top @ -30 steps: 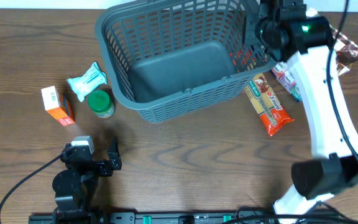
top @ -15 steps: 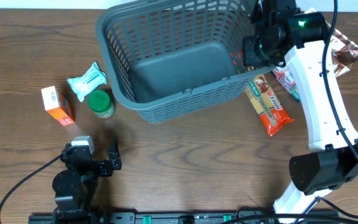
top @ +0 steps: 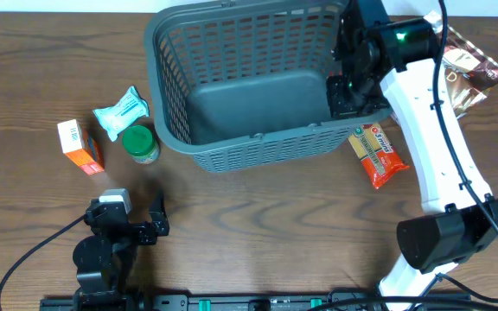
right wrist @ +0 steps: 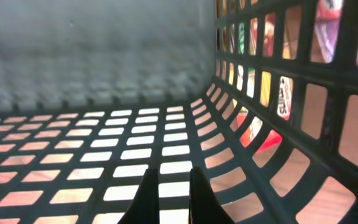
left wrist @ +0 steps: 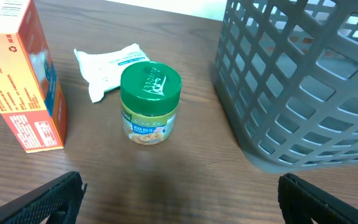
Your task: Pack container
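The container, a large dark grey lattice basket [top: 258,142], stands at the back centre of the table. It also shows in the left wrist view [left wrist: 291,81]. My right gripper [top: 346,91] is down inside it against its right wall. In the right wrist view the fingers [right wrist: 171,180] are together with nothing between them, pointing at the slotted wall [right wrist: 272,124]. My left gripper [top: 130,212] is open and empty near the front left, low over the table [left wrist: 179,199].
A green-lidded jar [top: 141,143] [left wrist: 150,102], a white packet [top: 121,111] [left wrist: 110,62] and an orange box [top: 79,145] [left wrist: 23,81] lie left of the basket. A red snack pack [top: 377,154] and a brown bag [top: 465,73] lie to its right.
My right gripper has moved down and left into the basket. The basket has turned and shifted right, covering some packs on its right. The left arm has not moved.
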